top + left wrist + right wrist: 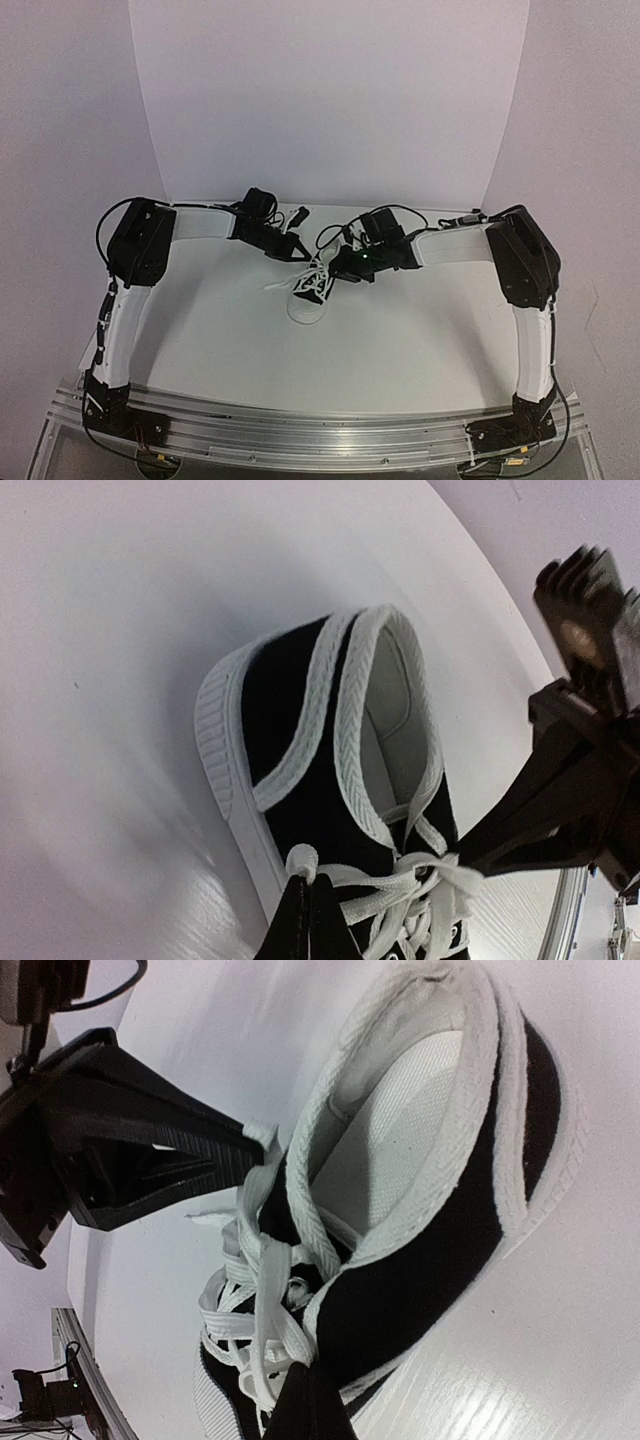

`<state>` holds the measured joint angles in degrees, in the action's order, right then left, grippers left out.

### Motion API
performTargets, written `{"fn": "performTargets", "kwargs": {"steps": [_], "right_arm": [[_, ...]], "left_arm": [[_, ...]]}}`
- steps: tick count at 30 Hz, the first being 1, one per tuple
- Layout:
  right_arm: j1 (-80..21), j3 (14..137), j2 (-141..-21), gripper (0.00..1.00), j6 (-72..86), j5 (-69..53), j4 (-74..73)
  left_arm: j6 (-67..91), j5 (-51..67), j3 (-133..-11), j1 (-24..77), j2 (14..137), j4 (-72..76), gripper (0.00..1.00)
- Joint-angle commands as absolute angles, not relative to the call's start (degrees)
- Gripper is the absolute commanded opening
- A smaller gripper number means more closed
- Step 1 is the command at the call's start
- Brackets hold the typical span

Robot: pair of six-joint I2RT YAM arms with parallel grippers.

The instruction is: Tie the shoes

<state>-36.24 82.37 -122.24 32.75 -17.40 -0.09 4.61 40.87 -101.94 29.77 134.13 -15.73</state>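
Note:
The black canvas sneaker point(312, 287) with white toe cap and sole lies mid-table, toe toward the arms. Its white laces point(262, 1290) are bunched over the tongue. In the left wrist view the sneaker point(300, 770) shows its heel and opening. My left gripper point(308, 882) is shut on a lace loop point(302, 863) at the sneaker's side. My right gripper point(312, 1378) is shut on a lace strand by the eyelets. In the top view the left gripper point(298, 251) and right gripper point(337, 267) meet over the sneaker's heel end. The left gripper's fingers point(200, 1140) also show in the right wrist view.
A white curved backdrop point(330, 90) stands behind the white table point(400, 340). An aluminium rail point(320, 425) with both arm bases runs along the near edge. Black cables point(330, 235) hang above the grippers.

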Motion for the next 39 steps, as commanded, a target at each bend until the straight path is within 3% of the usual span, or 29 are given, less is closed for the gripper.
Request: {"fn": "performTargets", "kwargs": {"steps": [1,21,39], "right_arm": [[-35.3,82.2,-117.8,0.0,31.2,-14.1,-3.7],[-34.9,84.3,-117.5,0.0,22.5,-11.4,-14.6],[-34.9,80.6,-119.7,0.0,21.9,-14.3,-14.2]], "left_arm": [[2.7,41.8,-100.9,29.5,129.2,-17.7,0.0],[-4.7,41.2,-98.0,27.3,126.1,-25.3,0.0],[-16.5,31.4,-95.0,24.0,128.2,-18.3,0.0]]}}
